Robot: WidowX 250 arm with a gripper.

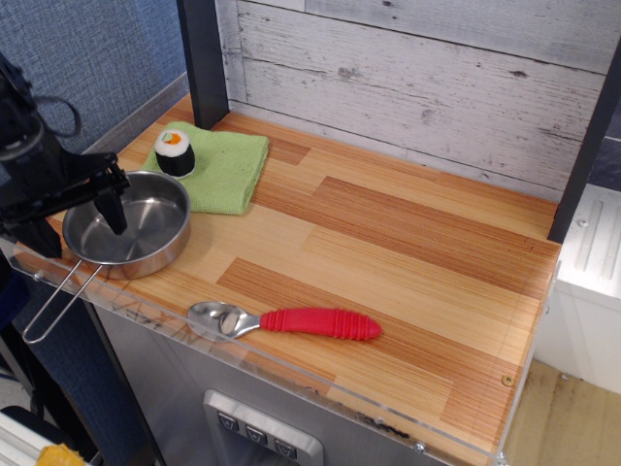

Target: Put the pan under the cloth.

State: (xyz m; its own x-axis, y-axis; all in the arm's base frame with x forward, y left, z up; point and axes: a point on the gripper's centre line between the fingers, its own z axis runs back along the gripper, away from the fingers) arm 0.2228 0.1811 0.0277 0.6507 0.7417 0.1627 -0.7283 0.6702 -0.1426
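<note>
The pan (129,234) sits at the near left corner of the surface (388,262), just touching the near edge of the cloth (221,167). The tool (80,219) hangs over the pan's left rim, fingers spread apart and holding nothing, one fingertip (114,216) inside the bowl.
</note>
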